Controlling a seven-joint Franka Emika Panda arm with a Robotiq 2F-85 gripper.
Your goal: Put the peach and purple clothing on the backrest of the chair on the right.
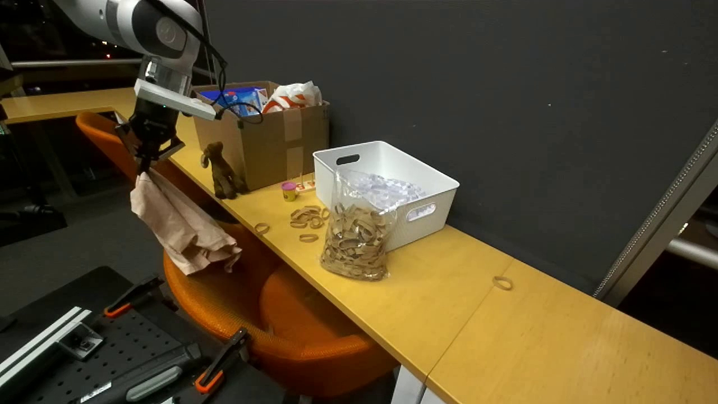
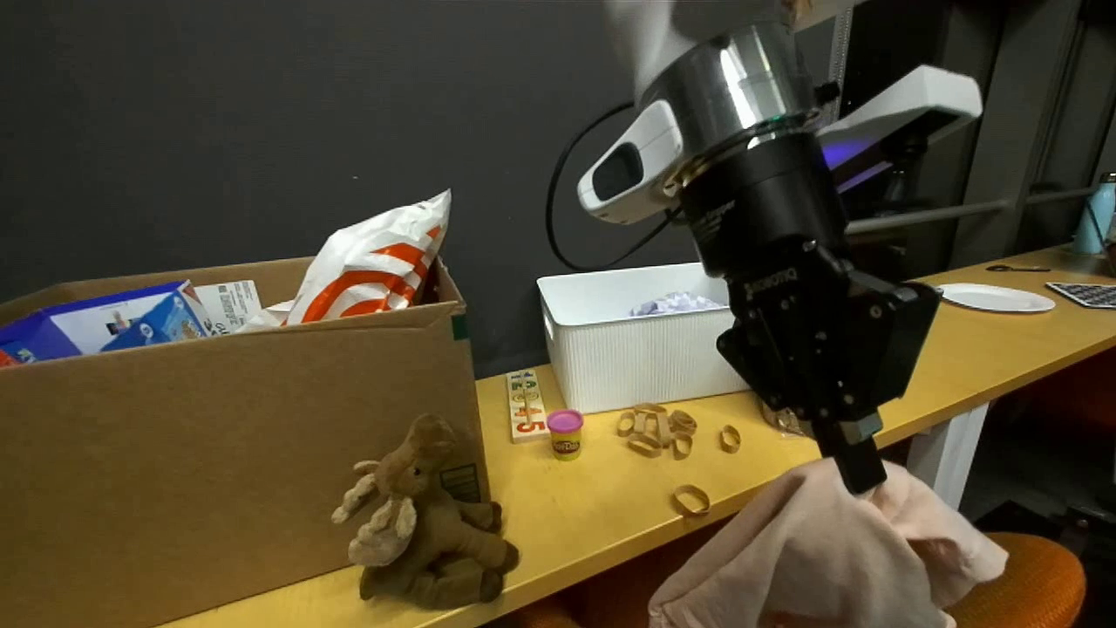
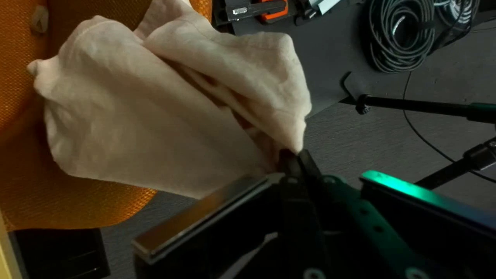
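My gripper (image 1: 144, 164) is shut on one corner of the peach clothing (image 1: 176, 224). The clothing hangs down in folds; no purple part shows. In an exterior view its lower end overlaps the backrest of the nearer orange chair (image 1: 224, 314); I cannot tell whether they touch. In an exterior view the gripper (image 2: 859, 475) holds the clothing (image 2: 811, 549) in front of the table edge, with an orange chair part (image 2: 1029, 580) behind it. In the wrist view the closed fingertips (image 3: 295, 157) pinch the clothing (image 3: 147, 108), which hangs in front of the orange chair (image 3: 77, 205).
A second orange chair (image 1: 106, 134) stands farther back. The table (image 1: 449, 280) bears a cardboard box (image 1: 269, 146), a white bin (image 1: 426, 219), a bag of brown bands (image 1: 359, 247), a plush moose (image 1: 221, 174) and a Play-Doh tub (image 1: 289, 191). A black cart (image 1: 134, 336) with clamps is close by.
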